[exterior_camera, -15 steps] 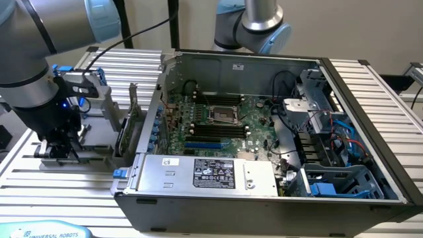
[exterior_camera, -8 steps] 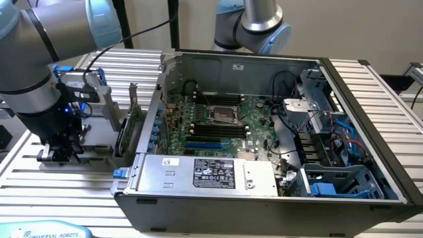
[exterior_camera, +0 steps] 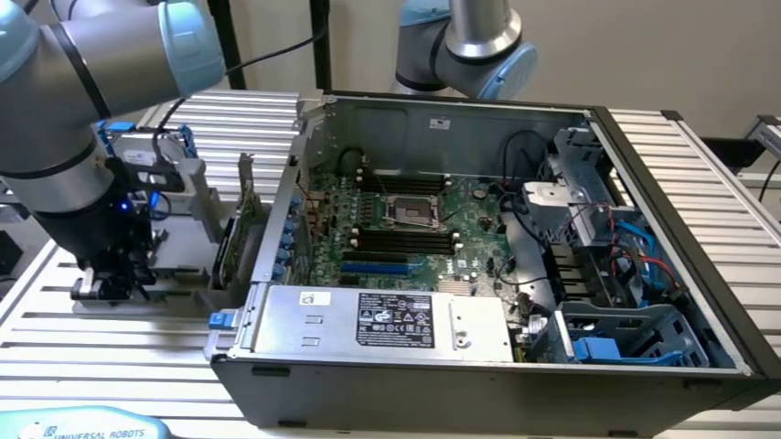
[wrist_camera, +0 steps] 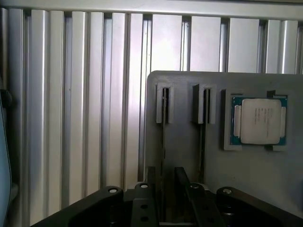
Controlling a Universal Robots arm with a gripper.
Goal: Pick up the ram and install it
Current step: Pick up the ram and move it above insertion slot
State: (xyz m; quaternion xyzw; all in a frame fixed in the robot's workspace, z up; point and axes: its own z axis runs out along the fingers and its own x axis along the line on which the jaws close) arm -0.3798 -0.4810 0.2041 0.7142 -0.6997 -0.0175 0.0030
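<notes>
My dark metal fingers are hanging part-open and holding nothing, one on each side of the ram, a thin stick seen edge-on. The ram is standing upright in a narrow slot of a smooth, matte grey holder. The holder is resting on a ribbed aluminium bench, and a square, silver-lidded processor is lying in its shallow recess.

obstacle: expansion card between gripper and case | free: above memory slots
</notes>
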